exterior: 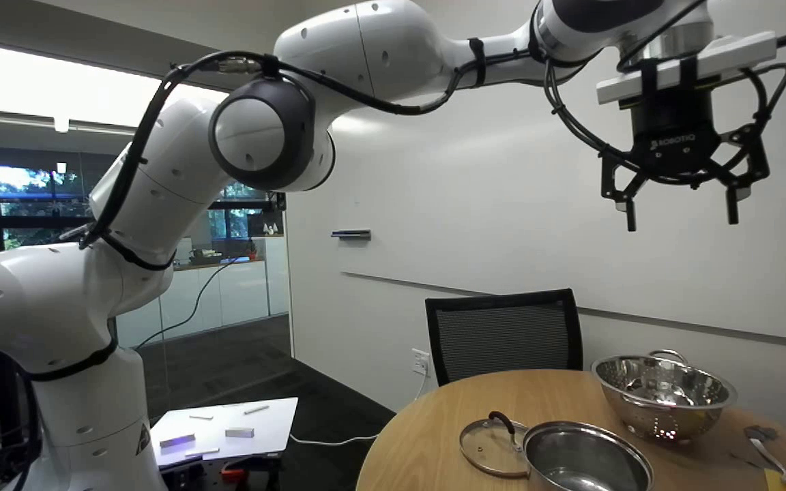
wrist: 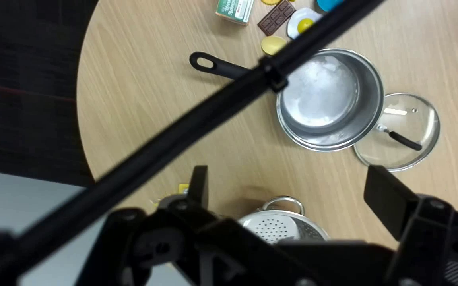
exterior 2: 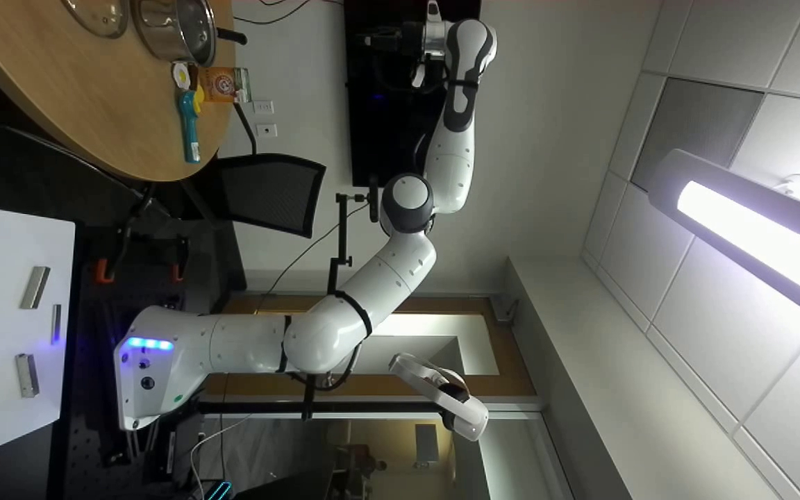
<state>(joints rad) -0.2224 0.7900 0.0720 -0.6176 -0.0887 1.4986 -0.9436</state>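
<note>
My gripper point(exterior: 681, 213) is open and empty, high above the round wooden table point(exterior: 434, 436). In the wrist view its fingers point(wrist: 286, 176) are wide apart, with bare table and part of the steel colander point(wrist: 272, 226) below; the gripper hides the rest of the colander. The colander point(exterior: 645, 412) stands upright at the table's back in an exterior view. A steel pot point(wrist: 366, 115) with a black handle stands beside it, partly over a glass lid point(wrist: 396, 153). Pot point(exterior 2: 160, 31) and lid point(exterior 2: 105, 17) also show in an exterior view, which is turned sideways.
A toy fried egg point(wrist: 303, 22), chocolate bar point(wrist: 276, 18), yellow oval piece point(wrist: 273, 45) and green-white carton point(wrist: 235, 10) lie near the pot handle. A teal utensil point(exterior 2: 190, 128) lies by the table edge. A spoon point(exterior: 772, 458) lies near the colander. A chair point(exterior: 505, 334) stands behind.
</note>
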